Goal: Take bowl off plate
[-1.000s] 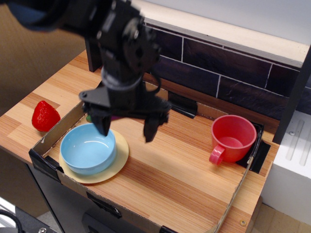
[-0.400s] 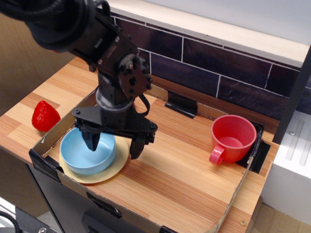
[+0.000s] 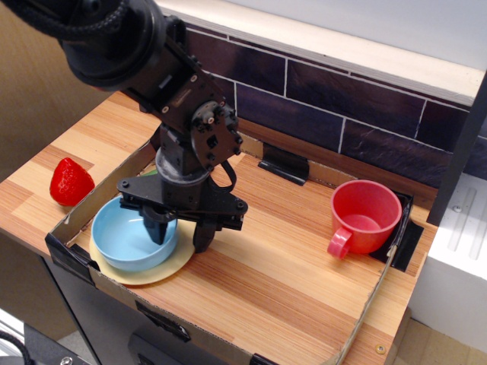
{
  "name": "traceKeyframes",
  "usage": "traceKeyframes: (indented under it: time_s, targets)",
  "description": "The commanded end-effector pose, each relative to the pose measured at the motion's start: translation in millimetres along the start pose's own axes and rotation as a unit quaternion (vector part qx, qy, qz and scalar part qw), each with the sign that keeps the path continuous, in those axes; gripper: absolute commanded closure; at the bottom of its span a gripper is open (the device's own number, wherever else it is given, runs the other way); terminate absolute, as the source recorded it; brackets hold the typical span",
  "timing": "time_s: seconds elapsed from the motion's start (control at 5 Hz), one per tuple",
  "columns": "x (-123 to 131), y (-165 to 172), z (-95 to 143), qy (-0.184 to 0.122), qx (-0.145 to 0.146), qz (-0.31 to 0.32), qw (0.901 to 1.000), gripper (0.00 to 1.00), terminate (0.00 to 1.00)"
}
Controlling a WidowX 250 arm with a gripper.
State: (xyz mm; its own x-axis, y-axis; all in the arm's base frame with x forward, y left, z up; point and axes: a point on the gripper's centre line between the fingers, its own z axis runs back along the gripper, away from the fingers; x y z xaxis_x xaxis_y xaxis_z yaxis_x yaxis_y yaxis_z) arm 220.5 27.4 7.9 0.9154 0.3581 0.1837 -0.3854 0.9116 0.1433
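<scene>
Light blue glossy plastic bowl (image 3: 129,239) sits on the pale yellow plate (image 3: 163,268) at the near left of the wooden table (image 3: 289,266), inside a low cardboard border. Gripper (image 3: 181,232) is about half open, straddling the bowl's right wall, one finger inside and one outside, not clamped yet. Bowl looks light, rigid, thin-walled, probably slippery; pinching the rim wall is the sensible hold, and the plate may drag along. Red cup (image 3: 364,217) stands well apart at right, red strawberry (image 3: 70,182) at far left
</scene>
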Motion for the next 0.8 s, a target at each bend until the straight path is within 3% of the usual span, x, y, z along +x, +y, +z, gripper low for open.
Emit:
traceKeyframes:
  time_s: [0.0,0.6]
  targets:
    - [11,-3,29,-0.019,-0.017,0.015,0.9996,1.00,0.00]
    - [40,-61,62,-0.031,-0.050,-0.003,0.9983,1.00,0.00]
